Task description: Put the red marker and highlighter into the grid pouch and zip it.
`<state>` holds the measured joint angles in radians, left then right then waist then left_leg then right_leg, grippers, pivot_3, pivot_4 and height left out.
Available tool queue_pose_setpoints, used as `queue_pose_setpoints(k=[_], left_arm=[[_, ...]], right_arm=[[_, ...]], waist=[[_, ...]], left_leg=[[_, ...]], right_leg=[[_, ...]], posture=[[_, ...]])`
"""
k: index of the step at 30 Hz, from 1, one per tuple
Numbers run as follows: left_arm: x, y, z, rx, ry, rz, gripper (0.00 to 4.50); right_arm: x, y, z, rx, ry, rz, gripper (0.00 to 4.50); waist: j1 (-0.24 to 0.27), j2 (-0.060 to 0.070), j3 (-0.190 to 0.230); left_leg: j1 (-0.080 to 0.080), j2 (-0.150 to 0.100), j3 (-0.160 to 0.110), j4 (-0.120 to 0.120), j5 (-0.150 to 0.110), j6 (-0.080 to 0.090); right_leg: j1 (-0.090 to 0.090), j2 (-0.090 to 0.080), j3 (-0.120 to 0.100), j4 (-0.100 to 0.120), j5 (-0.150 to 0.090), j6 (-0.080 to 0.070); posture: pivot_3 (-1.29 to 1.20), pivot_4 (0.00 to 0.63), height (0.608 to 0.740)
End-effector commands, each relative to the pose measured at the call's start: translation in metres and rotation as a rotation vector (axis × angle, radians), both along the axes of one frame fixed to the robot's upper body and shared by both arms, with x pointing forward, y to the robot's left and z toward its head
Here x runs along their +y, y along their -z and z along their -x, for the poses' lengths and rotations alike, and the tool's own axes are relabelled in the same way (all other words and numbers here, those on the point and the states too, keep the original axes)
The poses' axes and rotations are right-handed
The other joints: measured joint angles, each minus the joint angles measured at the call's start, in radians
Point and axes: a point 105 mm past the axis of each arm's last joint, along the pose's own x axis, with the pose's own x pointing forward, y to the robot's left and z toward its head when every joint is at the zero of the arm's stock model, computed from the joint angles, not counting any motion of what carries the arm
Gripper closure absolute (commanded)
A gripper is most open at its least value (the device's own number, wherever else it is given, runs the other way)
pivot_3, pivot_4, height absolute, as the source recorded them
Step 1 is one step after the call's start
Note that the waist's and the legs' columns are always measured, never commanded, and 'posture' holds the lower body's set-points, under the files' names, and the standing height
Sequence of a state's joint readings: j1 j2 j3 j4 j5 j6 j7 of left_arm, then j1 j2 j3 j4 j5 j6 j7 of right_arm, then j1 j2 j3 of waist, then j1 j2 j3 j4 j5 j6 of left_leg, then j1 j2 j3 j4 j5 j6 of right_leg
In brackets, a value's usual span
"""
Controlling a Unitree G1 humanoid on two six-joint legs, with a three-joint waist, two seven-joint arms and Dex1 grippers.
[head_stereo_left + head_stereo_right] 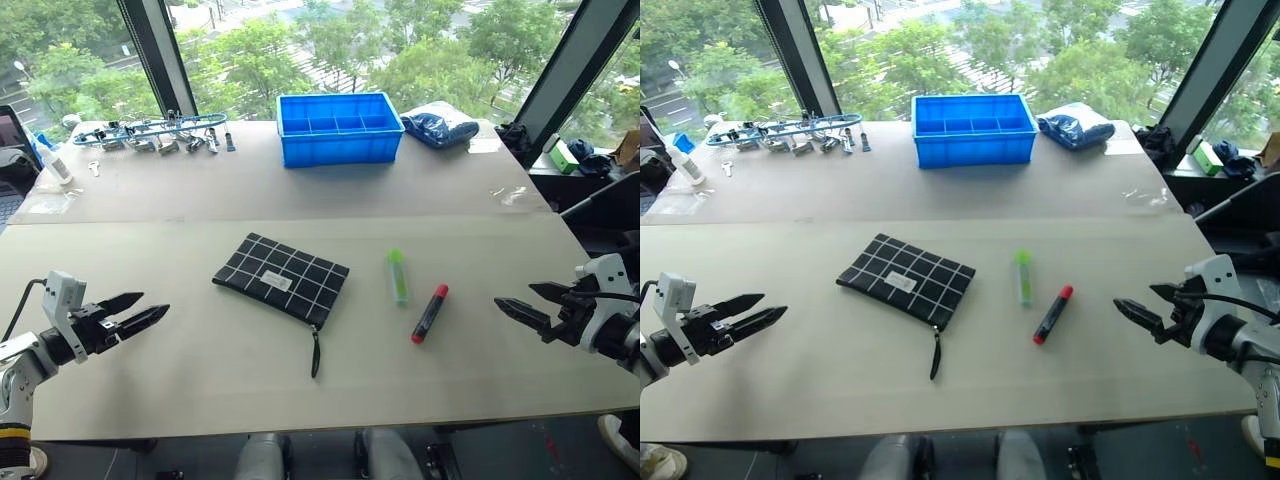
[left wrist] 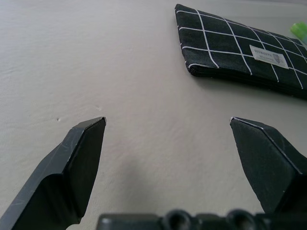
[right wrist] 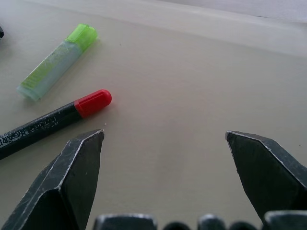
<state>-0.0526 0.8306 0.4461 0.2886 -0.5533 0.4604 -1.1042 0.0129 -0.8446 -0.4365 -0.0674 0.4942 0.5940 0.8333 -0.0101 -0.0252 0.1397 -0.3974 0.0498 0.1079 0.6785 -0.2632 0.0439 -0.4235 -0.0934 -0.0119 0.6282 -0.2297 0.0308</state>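
Both fingers spread, empty; grid pouch (image 1: 281,279), highlighter (image 1: 398,275), red marker (image 1: 430,313) between.

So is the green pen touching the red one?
Apart. The left eye view shows bare table between the highlighter and the red marker.

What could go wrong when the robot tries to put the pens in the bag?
The pouch looks zipped shut, so it likely must be opened first; lying flat and loose on the table, it may slide when the strap is pulled. The marker and highlighter are round and lie close together, so they could roll, or one could get bumped while the other is picked up. Both the left gripper and right gripper have open jaws holding nothing.
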Motion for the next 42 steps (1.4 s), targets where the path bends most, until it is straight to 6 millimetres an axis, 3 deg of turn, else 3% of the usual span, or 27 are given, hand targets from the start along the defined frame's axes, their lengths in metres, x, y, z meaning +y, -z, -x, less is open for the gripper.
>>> queue_pose_setpoints(k=[1, 3, 6, 11, 14, 17, 18, 20, 22, 26, 30, 34, 37, 42], left_arm=[[-0.002, -0.013, -0.005, -0.077, 0.009, 0.008, 0.00], [-0.006, -0.015, -0.014, -0.113, 0.033, 0.016, 0.00], [-0.013, -0.011, -0.016, -0.226, 0.151, -0.239, 0.00], [-0.022, -0.020, -0.023, -0.337, 0.253, -0.357, 0.00], [-0.028, -0.019, -0.022, -0.346, 0.329, -0.388, 0.00], [-0.031, -0.019, -0.022, -0.348, 0.366, -0.394, 0.00], [-0.032, -0.020, -0.023, -0.349, 0.372, -0.391, 0.00], [-0.041, -0.026, -0.025, -0.376, 0.427, -0.396, 0.00], [-0.047, -0.030, -0.026, -0.391, 0.464, -0.395, 0.00], [-0.055, -0.030, -0.026, -0.362, 0.572, -0.442, 0.00], [-0.059, -0.028, -0.026, -0.300, 0.609, -0.406, 0.00], [-0.066, -0.032, -0.027, -0.287, 0.613, -0.332, 0.00], [-0.070, -0.030, -0.027, -0.290, 0.624, -0.334, 0.00], [-0.074, -0.029, -0.028, -0.292, 0.619, -0.321, 0.00]], right_arm=[[0.004, -0.009, -0.004, -0.039, -0.021, 0.014, 0.01], [0.007, -0.009, -0.009, -0.054, -0.010, 0.009, 0.01], [0.009, -0.025, -0.019, -0.115, 0.010, -0.061, 0.67], [0.028, -0.044, -0.025, -0.175, -0.060, -0.091, 2.40], [0.053, -0.052, -0.027, -0.198, -0.145, -0.090, 3.58], [0.086, -0.064, -0.027, -0.231, -0.255, -0.115, 4.45], [0.092, -0.067, -0.027, -0.237, -0.278, -0.124, 4.45], [0.130, -0.071, -0.028, -0.245, -0.399, -0.145, 4.45], [0.153, -0.072, -0.027, -0.244, -0.477, -0.146, 4.45], [0.218, -0.045, -0.026, -0.124, -0.656, -0.100, 4.45], [0.257, -0.027, -0.020, -0.037, -0.795, -0.060, 4.45], [0.283, -0.020, -0.013, 0.073, -0.914, -0.146, 4.45], [0.293, -0.008, -0.016, 0.176, -0.931, -0.145, 4.45], [0.303, -0.006, -0.006, 0.272, -1.023, -0.189, 4.45]], waist=[[0.000, 0.000, 0.000], [0.002, 0.000, 0.000], [0.001, 0.000, 0.000], [0.000, 0.000, 0.000], [0.000, 0.000, 0.000], [-0.002, 0.000, 0.000], [-0.003, 0.000, 0.000], [-0.003, 0.000, 0.000], [-0.003, 0.000, 0.000], [-0.003, 0.000, 0.000], [-0.001, 0.000, 0.000], [-0.001, 0.000, 0.000], [-0.001, 0.000, 0.000], [-0.002, 0.000, 0.000]], left_leg=[[0.000, 0.000, 0.000, 0.000, 0.000, 0.000], [0.000, 0.000, 0.000, 0.000, 0.000, 0.000], [0.000, 0.000, 0.001, 0.001, 0.000, 0.000], [-0.002, 0.000, 0.003, 0.000, 0.000, 0.000], [-0.002, 0.000, 0.003, 0.001, 0.000, 0.000], [-0.001, 0.000, 0.003, 0.001, 0.000, 0.000], [-0.001, 0.000, 0.002, 0.001, 0.000, 0.000], [-0.002, 0.000, 0.002, 0.001, 0.000, 0.000], [-0.002, 0.000, 0.002, 0.001, 0.000, 0.000], [-0.003, 0.000, 0.003, 0.001, 0.000, 0.000], [-0.005, 0.000, 0.004, 0.002, 0.000, 0.000], [-0.009, 0.000, 0.004, 0.005, 0.000, 0.000], [-0.009, 0.000, 0.003, 0.005, 0.000, 0.000], [-0.009, 0.000, 0.004, 0.005, 0.000, 0.000]], right_leg=[[0.000, 0.000, 0.000, 0.000, 0.000, 0.000], [0.000, 0.000, 0.000, 0.000, 0.000, 0.000], [0.000, 0.001, 0.000, 0.000, 0.000, 0.000], [-0.001, 0.001, -0.001, 0.000, 0.000, 0.000], [-0.001, 0.000, -0.001, 0.000, 0.000, 0.000], [-0.001, 0.000, -0.001, 0.000, 0.000, 0.000], [-0.001, 0.000, -0.001, 0.001, 0.000, 0.000], [-0.001, 0.001, -0.001, 0.001, 0.000, 0.000], [-0.001, 0.001, -0.001, 0.001, 0.000, 0.000], [-0.002, 0.001, -0.002, 0.001, 0.000, 0.000], [-0.004, 0.001, -0.002, 0.001, 0.000, 0.000], [-0.006, 0.001, -0.003, 0.002, 0.000, 0.000], [-0.006, 0.001, -0.004, 0.002, 0.000, 0.000], [-0.006, 0.001, -0.004, 0.002, 0.000, 0.000]], posture=[[0.00, 0.150, 0.740], [0.00, 0.150, 0.740], [0.00, 0.150, 0.740], [0.00, 0.150, 0.740], [0.00, 0.150, 0.740], [0.00, 0.150, 0.740], [0.00, 0.150, 0.740], [0.00, 0.150, 0.740], [0.00, 0.150, 0.740], [0.00, 0.150, 0.740], [0.00, 0.150, 0.740], [0.00, 0.150, 0.740], [0.00, 0.150, 0.740], [0.00, 0.150, 0.740]])
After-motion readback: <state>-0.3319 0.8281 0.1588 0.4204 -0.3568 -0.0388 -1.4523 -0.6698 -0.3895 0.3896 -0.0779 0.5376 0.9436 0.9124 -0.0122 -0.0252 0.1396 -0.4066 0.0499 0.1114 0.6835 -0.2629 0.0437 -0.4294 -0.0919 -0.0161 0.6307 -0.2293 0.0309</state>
